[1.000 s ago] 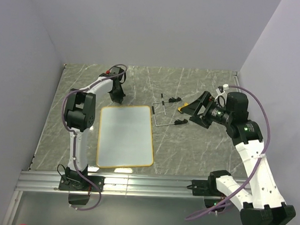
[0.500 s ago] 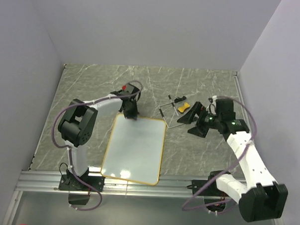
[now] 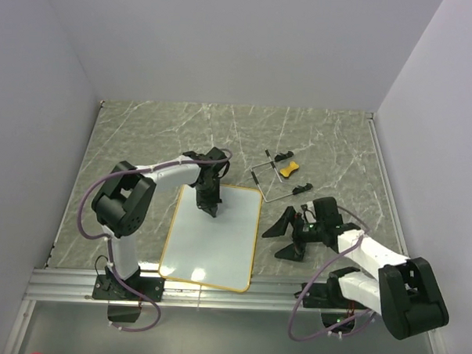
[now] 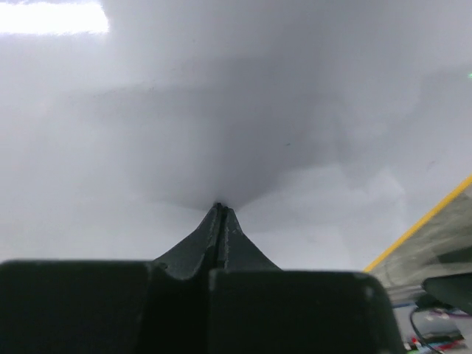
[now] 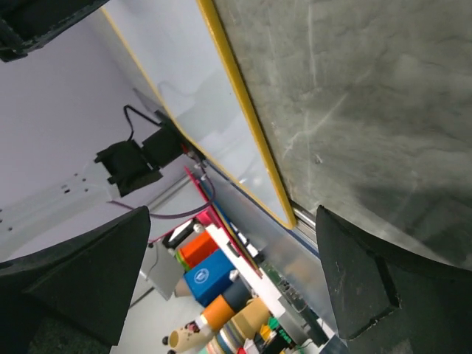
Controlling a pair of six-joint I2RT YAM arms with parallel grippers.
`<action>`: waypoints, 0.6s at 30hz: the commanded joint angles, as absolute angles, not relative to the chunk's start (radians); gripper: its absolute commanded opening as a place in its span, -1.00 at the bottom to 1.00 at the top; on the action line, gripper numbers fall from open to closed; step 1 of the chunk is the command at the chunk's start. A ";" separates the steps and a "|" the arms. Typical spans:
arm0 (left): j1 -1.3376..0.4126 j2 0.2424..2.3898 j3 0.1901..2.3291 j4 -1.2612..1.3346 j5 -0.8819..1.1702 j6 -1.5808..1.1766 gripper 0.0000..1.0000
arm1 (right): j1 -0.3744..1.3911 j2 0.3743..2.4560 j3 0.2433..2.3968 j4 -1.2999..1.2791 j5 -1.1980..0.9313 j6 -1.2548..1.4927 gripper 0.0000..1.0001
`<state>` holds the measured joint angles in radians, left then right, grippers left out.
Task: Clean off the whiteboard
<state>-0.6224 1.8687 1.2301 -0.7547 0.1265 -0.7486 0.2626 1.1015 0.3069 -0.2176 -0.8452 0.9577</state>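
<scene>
The whiteboard (image 3: 217, 254) lies tilted on the marble table, its face white with no scribbles showing and a thin yellow rim. My left gripper (image 3: 212, 210) is shut and empty, its tips pressed on the board's upper part; in the left wrist view the closed fingertips (image 4: 220, 208) touch the white face, with the yellow rim (image 4: 428, 221) at right. My right gripper (image 3: 271, 244) is open and empty, low over the table just right of the board. The right wrist view shows the board's near corner (image 5: 177, 66) between the spread fingers (image 5: 81, 280).
A small yellow eraser (image 3: 289, 171) lies beside a thin black wire stand (image 3: 269, 182) at the back right of the board. A metal rail (image 3: 215, 290) runs along the near edge. Coloured items (image 5: 214, 295) sit beyond the table's front edge.
The left gripper has slid the board right and turned it, then moved down onto its face. The right arm has pulled back toward the near edge, away from the eraser.
</scene>
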 commanded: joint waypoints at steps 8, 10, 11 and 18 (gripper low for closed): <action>-0.494 1.749 1.370 -1.011 -0.142 -0.684 -0.99 | 0.454 1.072 0.164 0.294 -0.859 1.274 0.99; -0.418 1.717 1.323 -0.996 -0.170 -0.664 -0.99 | 0.501 1.084 0.118 0.377 -0.827 1.308 0.99; -0.393 1.707 1.304 -0.982 -0.187 -0.657 -0.99 | 0.521 1.089 0.107 0.397 -0.813 1.330 0.99; -0.288 1.695 1.201 -0.885 -0.222 -0.604 -0.99 | 0.716 1.103 0.146 0.367 -0.626 1.358 0.99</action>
